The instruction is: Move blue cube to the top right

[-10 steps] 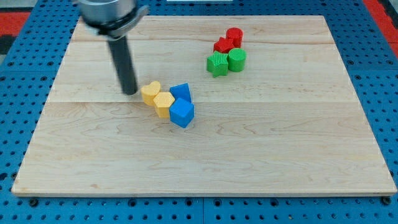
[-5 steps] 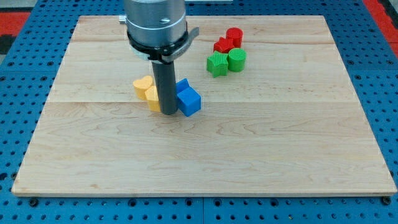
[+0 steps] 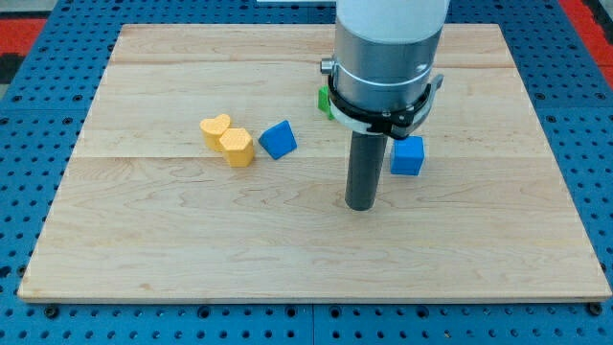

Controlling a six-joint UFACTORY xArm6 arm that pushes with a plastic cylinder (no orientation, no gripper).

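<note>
The blue cube (image 3: 408,155) lies right of the board's middle. My tip (image 3: 360,204) rests on the board just below and to the left of it, a short gap away. A second blue block (image 3: 278,140), wedge-like, lies left of centre. The arm's wide body hides most of the red and green blocks at the view's top; only a sliver of a green block (image 3: 325,101) shows.
A yellow heart-shaped block (image 3: 215,128) and a yellow block (image 3: 237,147) touch each other at the left of centre, just left of the blue wedge. The wooden board (image 3: 124,249) lies on a blue pegboard surface.
My tip has swept from the left, through the yellow-blue cluster, to right of centre. The blue cube has been pushed to the right, apart from the other blue block. The yellow blocks shifted slightly left.
</note>
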